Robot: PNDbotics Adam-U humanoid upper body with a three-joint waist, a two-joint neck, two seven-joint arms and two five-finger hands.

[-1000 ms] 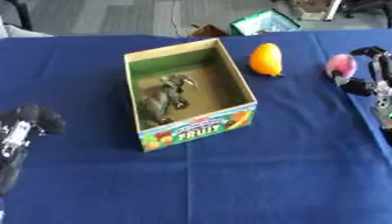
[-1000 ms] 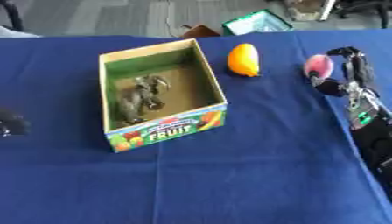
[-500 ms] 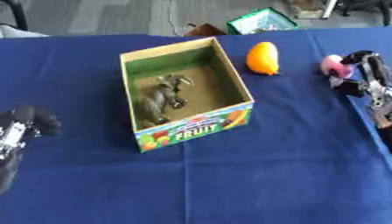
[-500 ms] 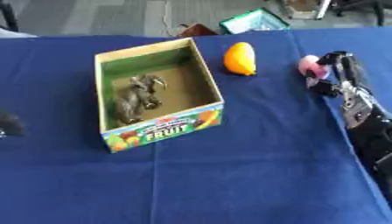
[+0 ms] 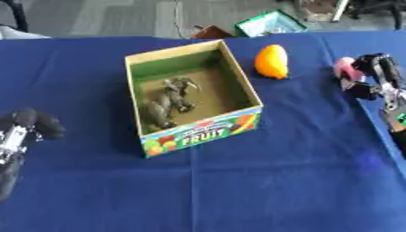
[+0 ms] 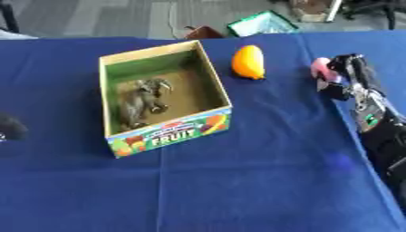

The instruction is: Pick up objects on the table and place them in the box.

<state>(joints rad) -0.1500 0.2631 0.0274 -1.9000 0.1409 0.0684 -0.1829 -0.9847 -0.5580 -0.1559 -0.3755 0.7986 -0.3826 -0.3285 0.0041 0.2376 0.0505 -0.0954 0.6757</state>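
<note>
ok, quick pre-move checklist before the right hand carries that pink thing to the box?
1. Right hand fingers curled on the pink object: ok.
2. Object lifted off the blue table: not yet.
3. Fruit box open-topped, upright: ok.
4. Free floor in box beside the grey toy animal: ok.
5. Orange fruit lies between hand and box, near the carry path: not ok.
6. Left hand at the left edge, away from box: ok.

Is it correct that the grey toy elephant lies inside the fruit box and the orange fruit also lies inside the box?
Not quite. The grey toy elephant does lie inside the fruit box, but the orange fruit lies outside it, on the blue tablecloth beyond the box's far right corner. The left eye view shows this.
</note>
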